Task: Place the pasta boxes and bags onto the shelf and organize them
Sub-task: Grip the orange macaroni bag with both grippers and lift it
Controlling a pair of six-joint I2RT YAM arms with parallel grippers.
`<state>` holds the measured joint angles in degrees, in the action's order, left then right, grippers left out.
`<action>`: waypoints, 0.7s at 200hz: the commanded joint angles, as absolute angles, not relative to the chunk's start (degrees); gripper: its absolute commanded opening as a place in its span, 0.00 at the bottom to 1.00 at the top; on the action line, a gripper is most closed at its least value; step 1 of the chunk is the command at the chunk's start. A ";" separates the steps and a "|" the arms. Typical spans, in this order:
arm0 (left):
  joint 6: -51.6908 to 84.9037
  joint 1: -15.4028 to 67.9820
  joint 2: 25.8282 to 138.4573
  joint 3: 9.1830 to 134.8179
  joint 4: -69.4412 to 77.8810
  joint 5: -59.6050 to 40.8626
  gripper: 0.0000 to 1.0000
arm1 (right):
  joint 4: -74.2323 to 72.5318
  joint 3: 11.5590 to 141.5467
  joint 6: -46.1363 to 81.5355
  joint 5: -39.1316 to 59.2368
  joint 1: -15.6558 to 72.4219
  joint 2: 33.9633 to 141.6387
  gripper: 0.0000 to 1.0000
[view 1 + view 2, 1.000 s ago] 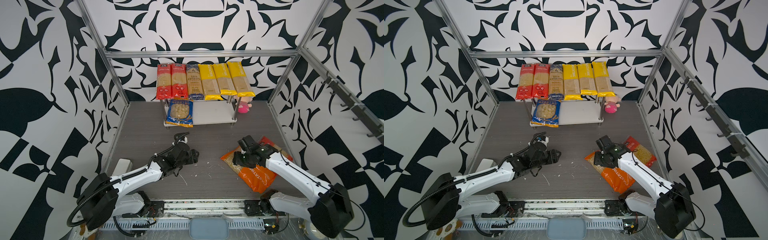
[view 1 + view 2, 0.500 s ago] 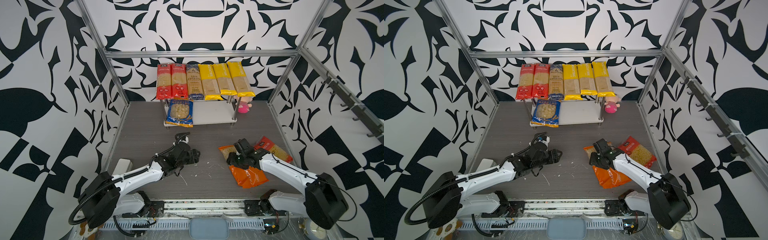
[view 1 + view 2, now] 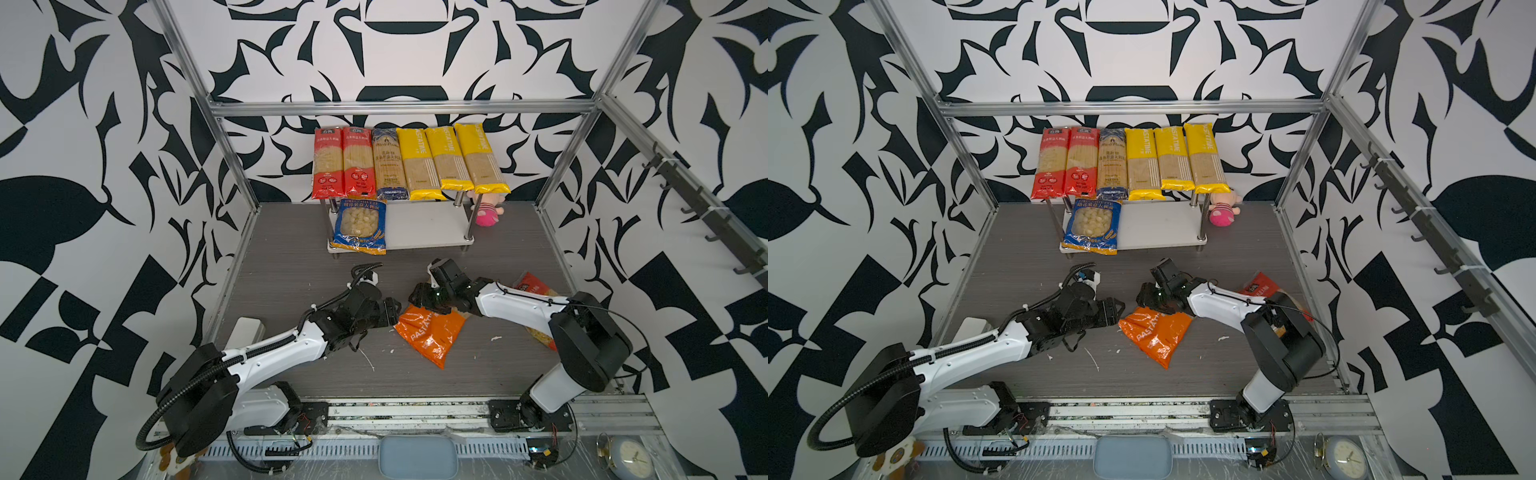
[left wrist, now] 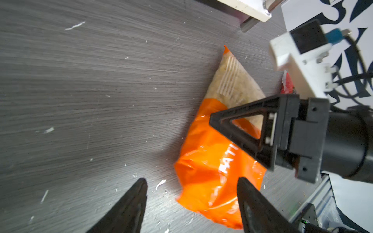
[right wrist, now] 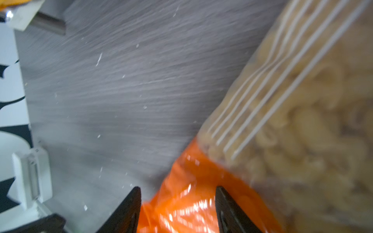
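Just ahead of the left gripper (image 4: 191, 179) lies the orange bag (image 4: 212, 171): crinkly glossy film w/ white lettering. Its far end is clear plastic w/ thin white stripes, showing pale curled short pasta. The gripper's black wedge-shaped fingers stand apart, clamping nothing. The bag's near orange corner sits btw the tips, closer to one finger.

From the opposite side the right gripper (image 5: 178, 187) is over the same bag, near where orange film meets the clear window. Its fingers straddle a shiny bulge of orange film. Can't tell whether they pinch it or only rest on it.

Beyond the right gripper, alongside its white arm, a red bag (image 3: 530, 286) lies flat on the table (image 3: 291, 270), partly hidden. The table is dark grey wood-grain, flecked w/ pale crumbs & slivers.

Well beyond both grippers stands the shelf (image 3: 424, 226): flat white boards on round chrome posts. Six long narrow spaghetti packs (image 3: 419, 166) lie side by side across the upper board: two red, one dark blue, three yellow. A blue bag (image 3: 360, 226) w/ a clear window of pale shells sits on the lower board, on the left gripper's side, overhanging the front edge.
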<state>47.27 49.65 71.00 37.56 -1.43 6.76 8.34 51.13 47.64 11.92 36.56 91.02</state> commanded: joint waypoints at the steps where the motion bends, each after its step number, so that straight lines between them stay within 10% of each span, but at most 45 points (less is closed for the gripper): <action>1: 45.30 49.75 71.71 39.16 -3.19 2.76 0.74 | 13.31 51.64 43.70 13.77 32.46 84.64 0.64; 55: 40.23 55.98 77.38 42.44 -4.78 -6.68 0.73 | 21.08 50.20 32.43 13.54 15.80 81.66 0.64; 140: 38.33 57.39 93.78 49.26 -5.67 -7.85 0.69 | 17.66 48.95 31.66 17.87 13.33 88.85 0.62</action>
